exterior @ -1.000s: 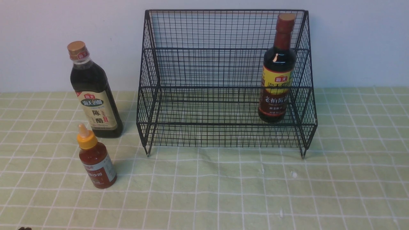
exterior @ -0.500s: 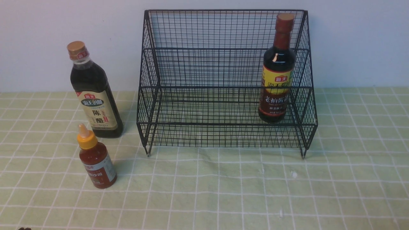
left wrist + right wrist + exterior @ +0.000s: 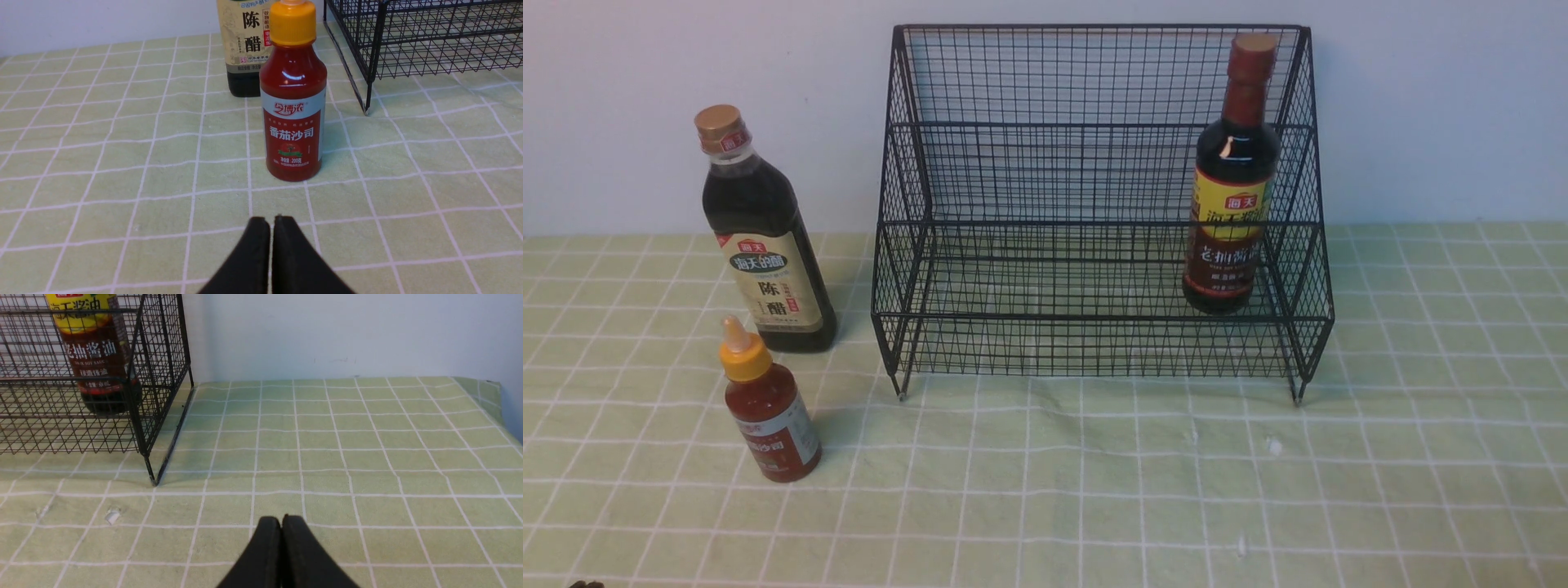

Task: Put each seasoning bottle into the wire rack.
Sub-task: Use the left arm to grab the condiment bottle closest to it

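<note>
The wire rack [image 3: 1094,222] stands at the back of the table [image 3: 1094,506], against the wall. One seasoning bottle is in it: the brown-red-capped bottle [image 3: 1232,220], upright at the right end of what looks like the lower tier, its yellow label crossed by the rack's wires. The right wrist view shows it only through the mesh, neck and cap cut off.

The other two stand on the table to the rack's left. The gold-capped bottle [image 3: 764,245] is near the rack's left side, and the small red-sauce bottle [image 3: 768,408] stands just in front of it. In the left wrist view the sauce bottle covers part of the gold-capped one, of which only the lower label and base show, and the yellow nozzle's tip is cut off.

The front view shows neither arm; I can't make out a dark speck [image 3: 584,584] at its bottom-left edge. The left claw [image 3: 271,222] is pressed together and empty, short of the sauce bottle. The right claw [image 3: 281,522] is likewise closed on nothing, over bare cloth off the rack's right corner.
</note>
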Tool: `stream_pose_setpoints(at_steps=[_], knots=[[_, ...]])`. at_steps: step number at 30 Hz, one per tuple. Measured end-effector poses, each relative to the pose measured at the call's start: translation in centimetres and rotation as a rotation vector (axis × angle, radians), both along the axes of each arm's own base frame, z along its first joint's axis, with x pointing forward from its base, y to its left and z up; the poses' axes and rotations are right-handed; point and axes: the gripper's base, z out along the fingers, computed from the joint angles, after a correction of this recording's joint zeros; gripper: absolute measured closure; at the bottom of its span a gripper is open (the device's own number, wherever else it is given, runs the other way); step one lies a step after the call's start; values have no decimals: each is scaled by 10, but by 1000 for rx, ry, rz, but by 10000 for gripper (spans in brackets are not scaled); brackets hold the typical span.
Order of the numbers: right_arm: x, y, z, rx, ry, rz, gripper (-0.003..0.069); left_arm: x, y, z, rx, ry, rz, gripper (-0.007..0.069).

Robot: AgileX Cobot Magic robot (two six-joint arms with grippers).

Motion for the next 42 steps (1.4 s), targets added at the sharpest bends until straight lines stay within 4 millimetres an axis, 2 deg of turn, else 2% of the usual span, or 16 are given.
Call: stream_pose_setpoints(at_steps=[31, 39, 42], knots=[[0, 0, 0, 4, 2, 1, 672, 0, 0, 1, -6, -17, 0, 630], [0, 0, 0, 4, 2, 2, 672, 4, 0, 35, -147, -387, 22, 630], [0, 0, 0, 4, 2, 2, 672, 0, 3, 55, -204, -602, 31, 630]])
